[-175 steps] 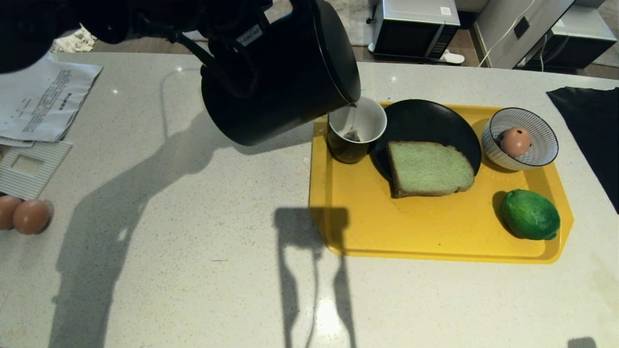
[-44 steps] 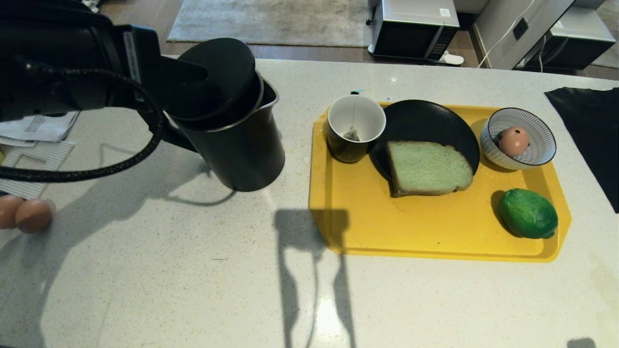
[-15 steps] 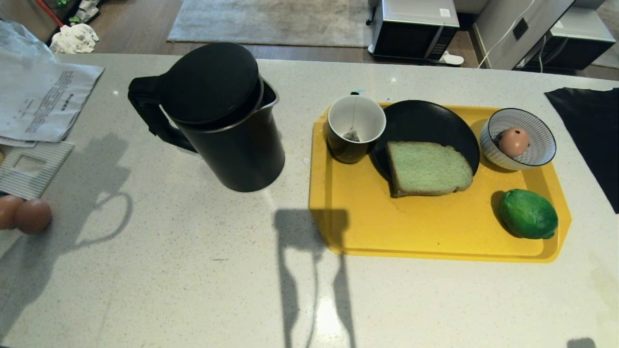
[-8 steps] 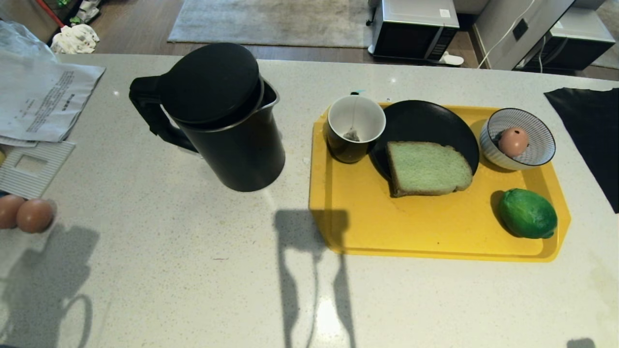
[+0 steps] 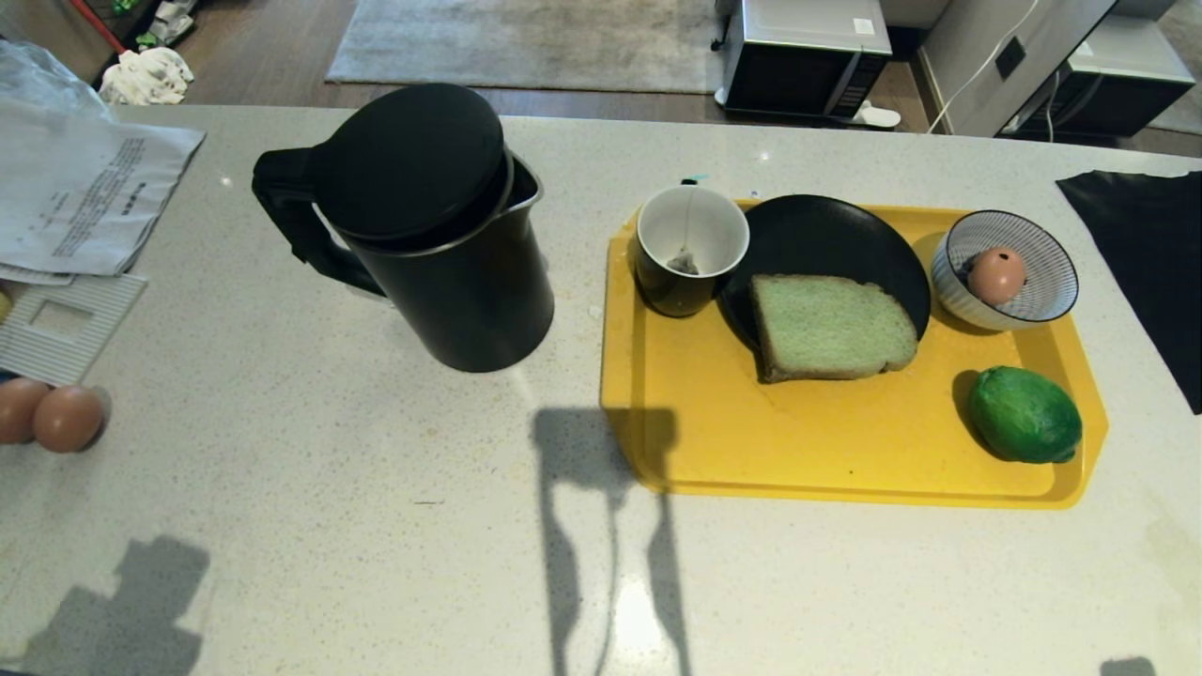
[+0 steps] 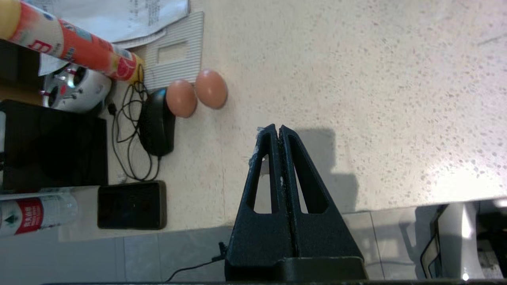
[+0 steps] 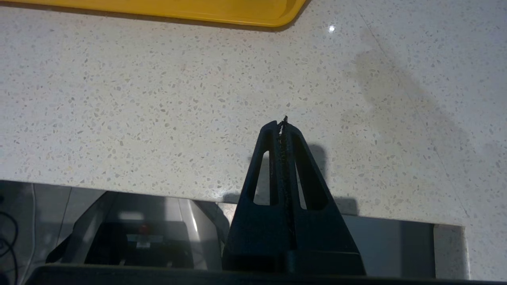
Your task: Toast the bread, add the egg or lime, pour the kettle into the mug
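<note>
Both tools pressed together and empty at the desk's near edge, left tool beside the eggs, well left of the upright kettle; right tool just short of the yellow tray, nearer the lime.

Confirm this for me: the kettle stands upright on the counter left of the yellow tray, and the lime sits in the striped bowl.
Not quite. The kettle does stand upright on the counter left of the yellow tray, but the striped bowl holds an egg. The lime lies on the tray itself, in front of the bowl. The head view shows this.
</note>
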